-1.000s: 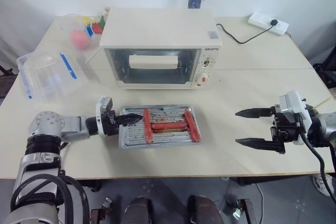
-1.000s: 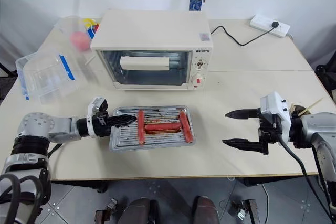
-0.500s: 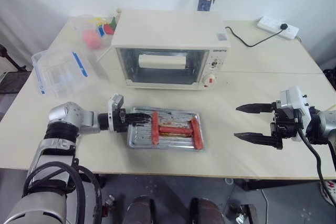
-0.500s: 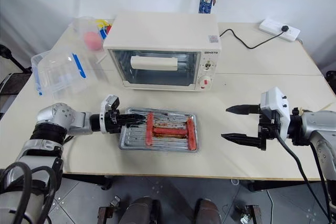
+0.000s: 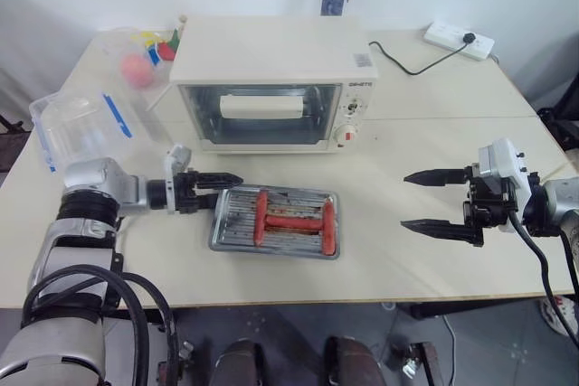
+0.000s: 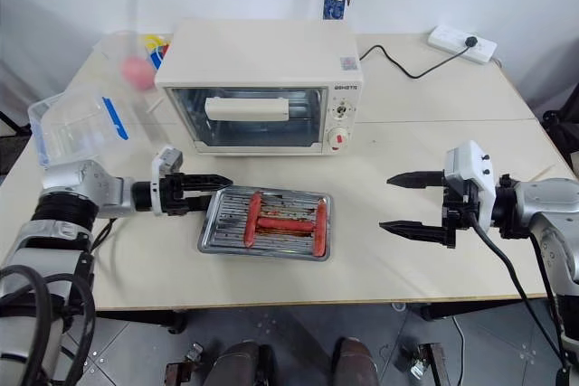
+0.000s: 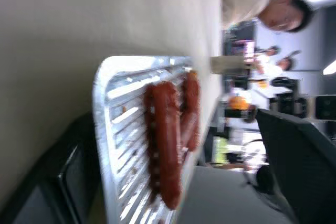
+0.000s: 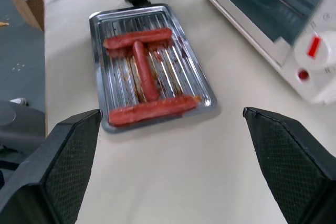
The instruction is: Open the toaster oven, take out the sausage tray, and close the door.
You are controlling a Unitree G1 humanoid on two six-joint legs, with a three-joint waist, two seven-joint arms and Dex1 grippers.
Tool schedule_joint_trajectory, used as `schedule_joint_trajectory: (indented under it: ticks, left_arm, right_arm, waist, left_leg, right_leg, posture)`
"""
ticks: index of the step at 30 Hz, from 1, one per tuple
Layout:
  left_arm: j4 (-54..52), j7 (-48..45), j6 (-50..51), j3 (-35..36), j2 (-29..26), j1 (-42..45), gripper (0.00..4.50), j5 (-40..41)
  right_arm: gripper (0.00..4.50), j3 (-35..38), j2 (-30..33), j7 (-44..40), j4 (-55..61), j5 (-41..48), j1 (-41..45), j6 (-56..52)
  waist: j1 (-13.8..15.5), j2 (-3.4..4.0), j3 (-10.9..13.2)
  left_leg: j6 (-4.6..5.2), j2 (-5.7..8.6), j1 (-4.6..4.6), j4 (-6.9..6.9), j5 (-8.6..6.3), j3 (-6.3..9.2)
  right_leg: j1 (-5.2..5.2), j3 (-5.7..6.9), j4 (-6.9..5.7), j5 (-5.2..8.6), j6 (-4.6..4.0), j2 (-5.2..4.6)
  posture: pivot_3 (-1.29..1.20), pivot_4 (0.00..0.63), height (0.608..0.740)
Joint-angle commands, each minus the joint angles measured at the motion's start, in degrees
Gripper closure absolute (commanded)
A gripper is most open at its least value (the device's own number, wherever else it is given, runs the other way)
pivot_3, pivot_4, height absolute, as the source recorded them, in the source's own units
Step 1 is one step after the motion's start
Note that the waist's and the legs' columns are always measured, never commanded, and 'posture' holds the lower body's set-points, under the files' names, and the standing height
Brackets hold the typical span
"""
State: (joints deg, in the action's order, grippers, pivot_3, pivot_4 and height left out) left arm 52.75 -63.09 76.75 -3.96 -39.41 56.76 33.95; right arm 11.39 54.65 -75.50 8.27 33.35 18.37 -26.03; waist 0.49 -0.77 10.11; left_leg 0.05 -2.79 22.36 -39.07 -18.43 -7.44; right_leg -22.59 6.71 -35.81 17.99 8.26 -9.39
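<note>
Item: left claw (image 5: 217, 193). Change: a second ago it is clamped on the near-left edge of the tray; now its fingers stand spread, one above the tray's left rim and one below it. The tray is released.

Item: tray (image 5: 274, 222). Location: flat on the desk (image 5: 434, 160), in front of the oven, slightly left of centre. Contents: three sausages (image 5: 292, 221) on the ribbed rack, two lying across with one lengthwise between them. It rests on its own, touched by neither claw. It sits a little skewed to the desk edge.

Item: oven (image 5: 276, 83). Location: at the back of the desk, behind the tray and apart from it. Door (image 5: 260, 114): upright, flush with the front, white bar handle showing through the glass. Reads as closed.

Item: right claw (image 5: 441, 202). State: wide, holding nothing, hovering over bare desk well to the right of the tray. No change.

Assessment: tray out, set down and let go; door shut. By this reading all three parts of the task are met, and what remains is only for the left arm to draw clear without nudging the tray's rim.

Other stock: clear box with blue clips (image 5: 81, 128) at the desk's left; power strip (image 5: 461, 40) at the far right corner.
</note>
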Motion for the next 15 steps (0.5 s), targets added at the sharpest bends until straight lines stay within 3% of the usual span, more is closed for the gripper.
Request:
schedule_joint_trajectory:
  ticks: [1, 5, 7, 9, 12, 15]
  left_arm:
    - [-5.6, -3.4, -0.9, -2.0, -8.4, 0.6, 0.01, -3.4]
    - [-14.0, -6.2, -9.2, -2.0, -13.4, -4.9, 0.01, -5.5]
    - [-20.6, -8.0, -21.1, 1.6, -14.4, -11.6, 0.01, -5.9]
    - [-24.8, -10.4, -26.8, 1.8, -16.0, -16.6, 0.01, -7.0]
    - [-30.0, -9.4, -48.8, 9.8, -12.8, -25.5, 0.01, -7.7]
    - [-32.1, -8.4, -61.2, 13.9, -11.1, -31.4, 0.01, -9.2]
  right_arm:
    - [0.00, -1.6, 1.1, -2.6, -1.2, -1.5, 2.0, 3.0]
    - [0.00, -3.4, 0.7, -3.8, -2.7, -2.9, 3.5, 5.0]
    - [0.00, -4.5, 0.2, -3.1, -3.5, -4.5, 4.6, 6.5]
    - [0.00, -6.1, -0.5, -1.9, -5.1, -7.6, 5.8, 9.3]
    - [0.00, -8.2, -0.2, -3.0, -6.9, -10.7, 4.8, 13.2]
    - [0.00, -9.0, -0.1, -3.4, -7.8, -12.5, 3.5, 16.2]
  waist:
    - [-0.9, -0.36, 0.2]
    - [-1.6, -0.53, 0.4]
    - [-1.6, -0.48, 0.4]
    - [-1.7, -0.50, 0.4]
    - [-1.4, -0.54, 0.5]
    - [-0.8, -0.54, 0.5]
  left_leg:
    - [0.00, 0.00, 0.01, 0.00, -0.01, 0.00]
    - [-0.07, -0.07, 0.08, 0.08, -0.05, -0.03]
    - [-0.06, -0.06, 0.08, 0.08, -0.10, -0.04]
    - [-0.06, -0.08, 0.09, 0.06, -0.11, -0.05]
    - [-0.07, -0.10, 0.18, -0.02, -0.11, 0.00]
    - [-0.04, -0.08, 0.20, -0.04, -0.13, -0.02]
  right_leg:
    - [-0.02, 0.00, -0.03, 0.00, 0.01, 0.00]
    - [-0.16, -0.01, -0.03, -0.01, 0.03, 0.04]
    - [-0.16, 0.00, -0.02, -0.03, 0.05, 0.02]
    - [-0.19, 0.01, -0.03, -0.03, 0.05, -0.01]
    - [-0.20, 0.09, -0.03, -0.03, 0.05, -0.01]
    - [-0.19, 0.10, 0.02, -0.03, 0.05, -0.06]
  posture:
    - [0.00, 0.150, 0.740]
    - [0.00, 0.150, 0.740]
    - [0.00, 0.150, 0.740]
    - [0.00, 0.150, 0.740]
    - [0.00, 0.150, 0.740]
    - [0.00, 0.150, 0.740]
